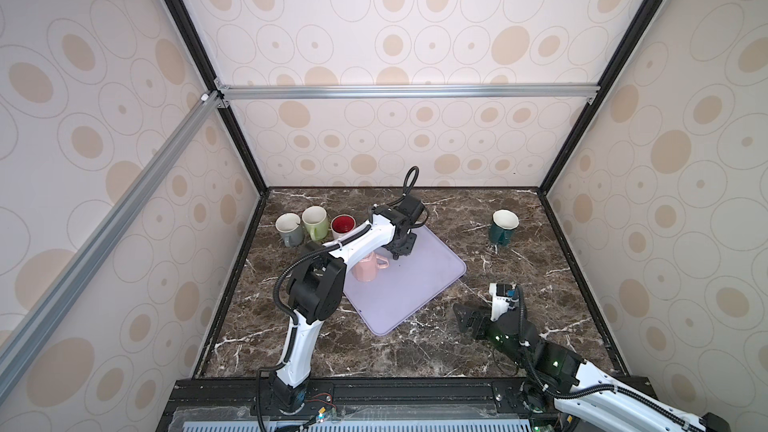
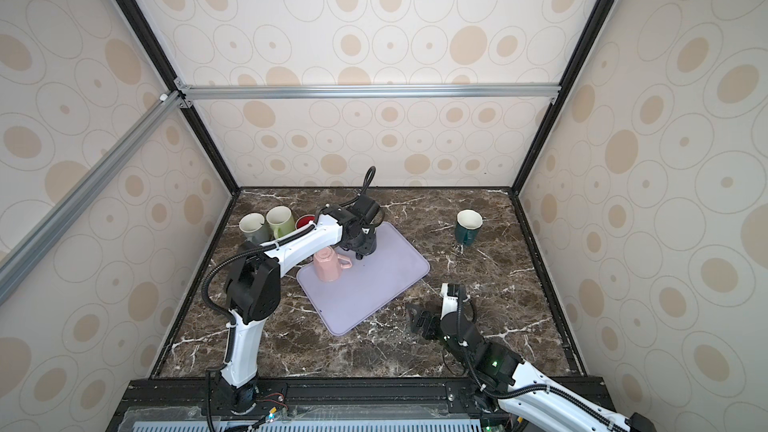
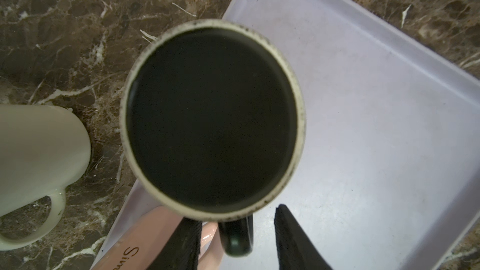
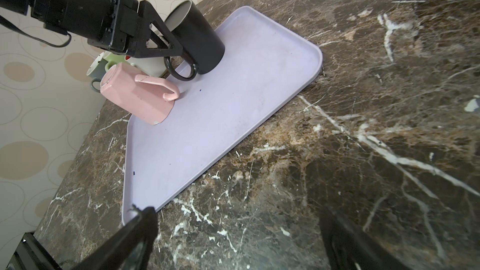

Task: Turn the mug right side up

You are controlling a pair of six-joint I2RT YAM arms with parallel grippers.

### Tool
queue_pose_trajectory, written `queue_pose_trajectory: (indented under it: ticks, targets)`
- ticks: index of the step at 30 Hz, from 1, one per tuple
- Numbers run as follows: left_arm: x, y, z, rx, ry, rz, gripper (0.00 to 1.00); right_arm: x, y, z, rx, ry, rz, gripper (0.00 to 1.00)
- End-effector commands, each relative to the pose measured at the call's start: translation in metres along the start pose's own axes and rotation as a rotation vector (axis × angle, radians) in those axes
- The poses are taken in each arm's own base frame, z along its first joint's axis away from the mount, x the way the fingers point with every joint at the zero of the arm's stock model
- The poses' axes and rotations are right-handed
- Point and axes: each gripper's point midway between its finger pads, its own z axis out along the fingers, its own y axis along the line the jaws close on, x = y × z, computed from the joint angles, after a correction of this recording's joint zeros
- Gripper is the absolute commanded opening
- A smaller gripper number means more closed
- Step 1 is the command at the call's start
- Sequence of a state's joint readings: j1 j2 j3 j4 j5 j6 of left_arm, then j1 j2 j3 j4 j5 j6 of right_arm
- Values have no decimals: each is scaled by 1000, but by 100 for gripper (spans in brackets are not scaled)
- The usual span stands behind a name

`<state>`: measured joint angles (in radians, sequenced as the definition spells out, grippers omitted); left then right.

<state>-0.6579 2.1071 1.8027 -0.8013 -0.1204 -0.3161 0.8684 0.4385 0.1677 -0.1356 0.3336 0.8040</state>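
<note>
Lighting was even and diffuse from above, bright on the walls (image 1: 395, 14), dimmer on the marble table (image 1: 415, 351), with soft shadows and faint sheen on the tray (image 4: 233, 100); top views bowed at their edges; the inside of the black mug (image 3: 211, 115) read near-black and soft; the right gripper (image 4: 237, 211) was blurred.

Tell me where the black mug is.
In the right wrist view, the black mug sits at the back corner of the purple tray, beside the upside-down pink mug, handle between the left gripper's fingers.
</note>
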Motion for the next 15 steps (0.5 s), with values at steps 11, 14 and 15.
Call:
queue_pose_trajectory:
  ticks: [11,14,15]
  targets:
    - [13,4,14,-66,67,15,31,5,-13,-1,36,-6,20,100]
    - [12,4,14,-63,67,14,30,6,-13,-1,33,-2,25,100]
    - [11,4,14,-64,66,15,30,7,-13,0,34,0,25,100]
